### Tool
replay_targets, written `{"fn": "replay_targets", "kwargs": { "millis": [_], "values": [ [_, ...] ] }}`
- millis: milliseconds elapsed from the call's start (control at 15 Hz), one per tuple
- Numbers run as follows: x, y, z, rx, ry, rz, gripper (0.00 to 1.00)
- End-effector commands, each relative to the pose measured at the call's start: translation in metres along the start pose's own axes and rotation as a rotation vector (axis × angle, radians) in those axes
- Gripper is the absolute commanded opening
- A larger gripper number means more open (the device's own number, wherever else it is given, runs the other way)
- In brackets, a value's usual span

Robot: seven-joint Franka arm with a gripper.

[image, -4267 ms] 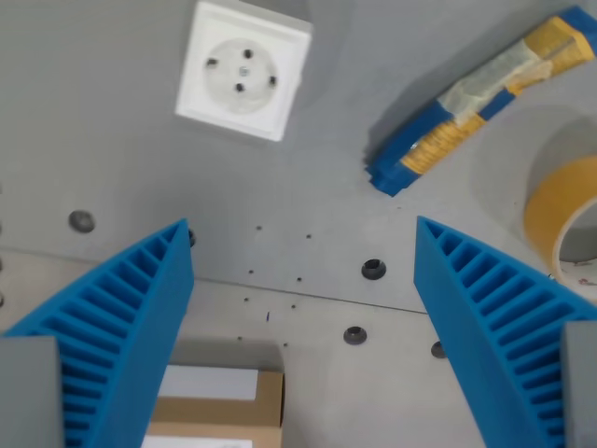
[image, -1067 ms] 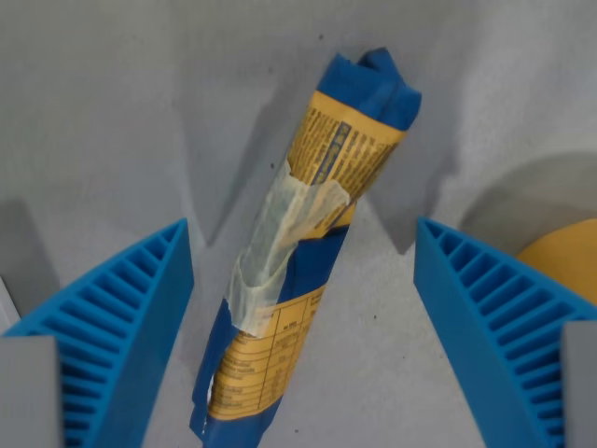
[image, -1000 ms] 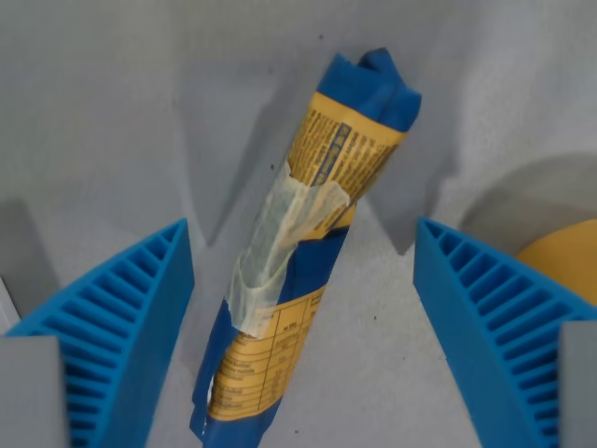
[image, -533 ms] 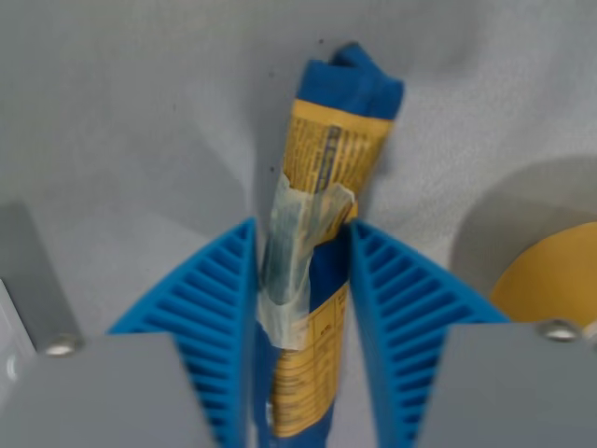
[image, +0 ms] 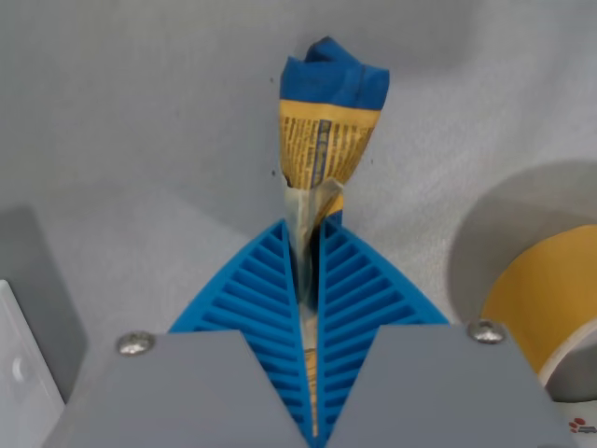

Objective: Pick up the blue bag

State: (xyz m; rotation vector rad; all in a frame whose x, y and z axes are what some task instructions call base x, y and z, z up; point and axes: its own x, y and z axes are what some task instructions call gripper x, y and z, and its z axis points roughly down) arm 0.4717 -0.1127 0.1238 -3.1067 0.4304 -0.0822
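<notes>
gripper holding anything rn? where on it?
Yes: the gripper is shut on the blue bag, its fingers pinching the taped middle; the top end sticks out beyond them.

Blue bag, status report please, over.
Claw shut on blue bag, pinched mid-length. Tape roll at wrist view's right, clear of grip. Nothing blocking.

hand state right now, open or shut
Hand: shut on the bag, fingers pinching its taped middle.

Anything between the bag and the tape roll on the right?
No. In the wrist view, only bare grey table lies between the blue bag and the tape roll. The gripper is shut on the bag.
</notes>
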Motion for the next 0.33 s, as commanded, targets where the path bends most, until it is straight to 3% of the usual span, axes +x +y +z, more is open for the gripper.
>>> {"fn": "replay_targets", "kwargs": {
  "millis": [67, 333],
  "values": [
    [-0.004, -0.002, -0.018, 0.061, 0.037, 0.017, 0.0],
    [-0.006, 0.0, -0.038, 0.056, 0.011, 0.018, 0.0]
  ]
}}
